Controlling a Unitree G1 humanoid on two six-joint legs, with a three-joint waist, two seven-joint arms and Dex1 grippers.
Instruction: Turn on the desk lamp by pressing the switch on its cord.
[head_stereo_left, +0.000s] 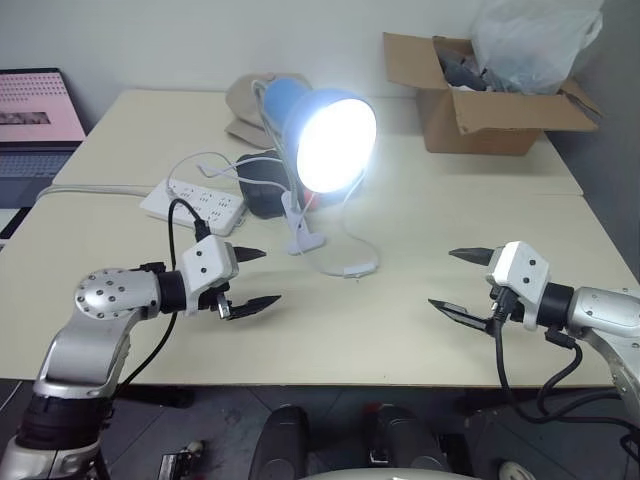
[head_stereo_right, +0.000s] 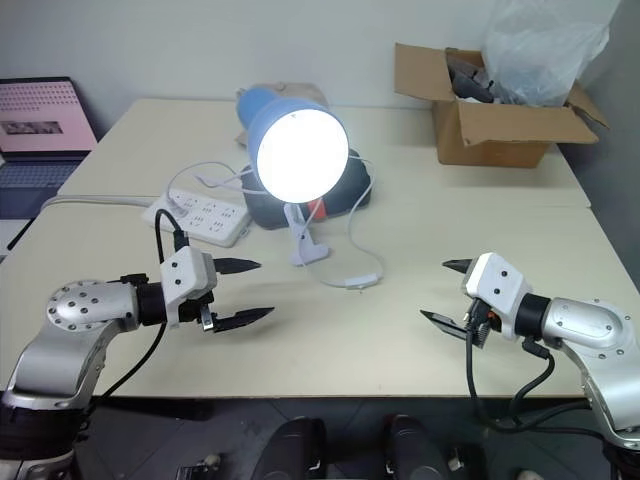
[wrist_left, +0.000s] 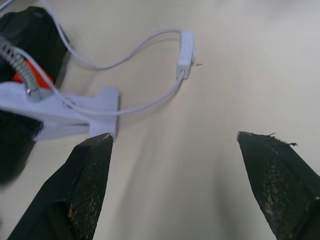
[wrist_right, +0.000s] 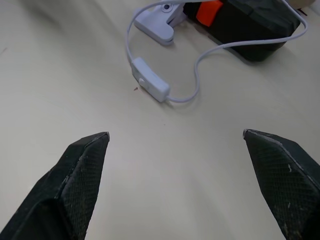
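The blue desk lamp stands on its white clip base at the table's middle, and its bulb is glowing. Its thin white cord loops over the tabletop to the small white switch, which lies just in front of the base on the right. My left gripper hovers open to the left of the switch, holding nothing. My right gripper hovers open to the right of it, also holding nothing. Both wrist views show the switch lying ahead of the fingertips, untouched.
A white power strip lies left of the lamp, with a black object behind the clip base. A cardboard box with a plastic bag sits at the back right. A laptop stands at the far left.
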